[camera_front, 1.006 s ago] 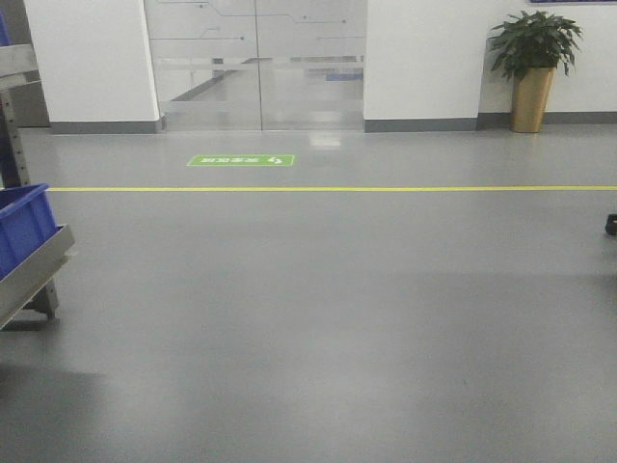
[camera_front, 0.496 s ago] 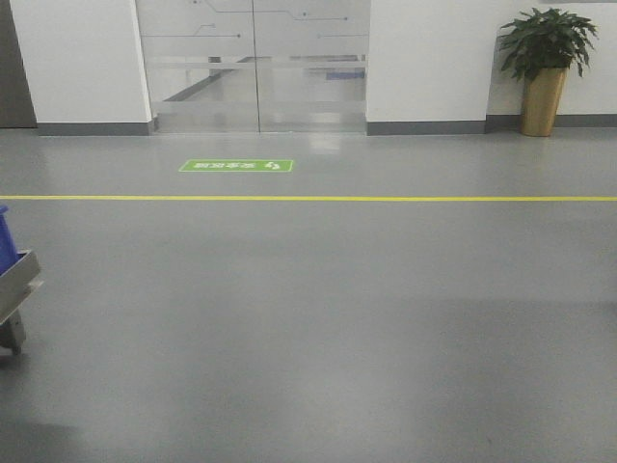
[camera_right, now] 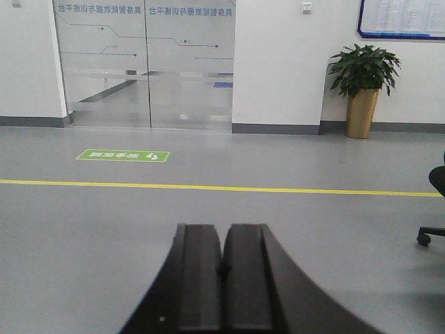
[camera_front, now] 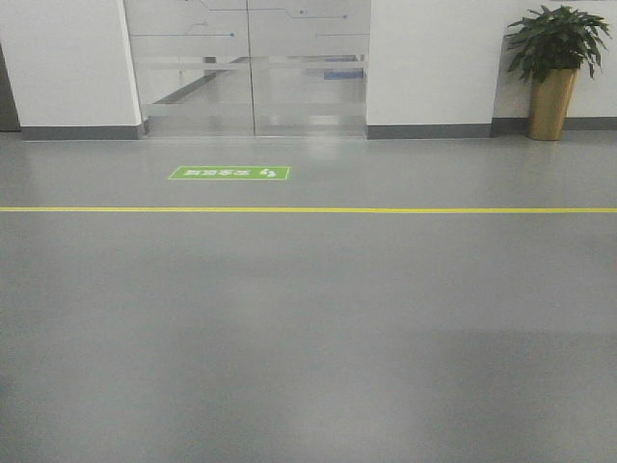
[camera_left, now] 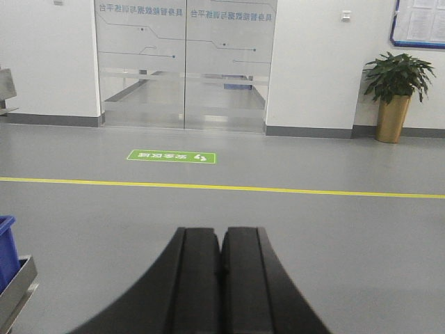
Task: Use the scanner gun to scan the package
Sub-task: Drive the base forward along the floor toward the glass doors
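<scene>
Grey floor [camera_front: 308,338] lies ahead of both sets of fingers; a blue bin [camera_left: 5,247] sits low to the left of the left gripper [camera_left: 221,233]; it and the right gripper [camera_right: 224,229] are pressed together, empty; package and scanner gun show in no view, so neither arm can be judged nearer.

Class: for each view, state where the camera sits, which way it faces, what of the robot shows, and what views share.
Exterior front-facing: on the robot, facing forward over floor to glass doors; no robot part shows.
Left wrist: behind the shut left gripper, same heading; blue bin lower left.
Right wrist: behind the shut right gripper, same heading; office chair far right.
Shared: yellow line, green floor sign, potted plant.
</scene>
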Robot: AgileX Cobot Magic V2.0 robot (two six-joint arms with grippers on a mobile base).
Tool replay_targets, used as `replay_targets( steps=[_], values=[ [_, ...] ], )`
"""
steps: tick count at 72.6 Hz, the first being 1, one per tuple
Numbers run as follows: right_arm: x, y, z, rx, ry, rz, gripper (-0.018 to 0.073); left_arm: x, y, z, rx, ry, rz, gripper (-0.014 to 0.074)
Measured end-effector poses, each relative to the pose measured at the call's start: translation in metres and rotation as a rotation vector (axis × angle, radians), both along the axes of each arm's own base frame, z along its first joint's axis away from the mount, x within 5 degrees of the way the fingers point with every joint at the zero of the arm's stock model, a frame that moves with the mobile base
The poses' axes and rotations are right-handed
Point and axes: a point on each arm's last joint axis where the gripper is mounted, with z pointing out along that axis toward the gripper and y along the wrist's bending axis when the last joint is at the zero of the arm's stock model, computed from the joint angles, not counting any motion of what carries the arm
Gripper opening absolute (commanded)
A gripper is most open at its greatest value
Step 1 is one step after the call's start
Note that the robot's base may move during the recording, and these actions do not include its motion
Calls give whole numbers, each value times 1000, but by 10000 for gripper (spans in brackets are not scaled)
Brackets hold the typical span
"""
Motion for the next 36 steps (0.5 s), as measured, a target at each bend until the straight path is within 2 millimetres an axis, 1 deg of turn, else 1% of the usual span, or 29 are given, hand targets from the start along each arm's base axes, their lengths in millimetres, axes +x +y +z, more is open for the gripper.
replay_targets(
  steps=[36],
  values=[
    [0,0,0,0,0,0,-169,0,0,0,0,0,0,-111]
  ],
)
